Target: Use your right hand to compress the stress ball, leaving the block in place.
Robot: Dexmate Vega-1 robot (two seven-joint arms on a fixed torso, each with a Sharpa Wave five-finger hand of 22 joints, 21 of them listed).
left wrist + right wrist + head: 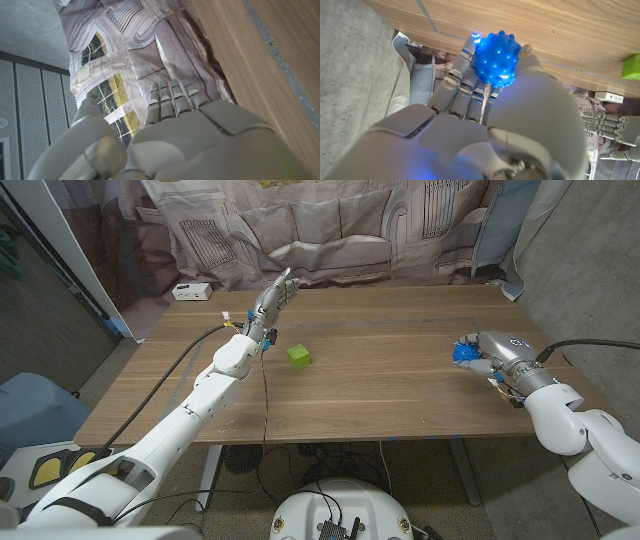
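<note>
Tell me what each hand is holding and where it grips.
Right hand holds the blue spiky stress ball by its sides, fingers against thumb. Left hand holds nothing.

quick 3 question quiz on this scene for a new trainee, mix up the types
1. True or false: the right hand has its fingers around the blue spiky stress ball.
2. Where is the green block? A) in the left hand B) on the table, apart from both hands C) on top of the ball
3. Fill in: the left hand holds ____, its fingers straight.

Key:
1. True; the ball sits between thumb and fingers.
2. B
3. nothing
</note>
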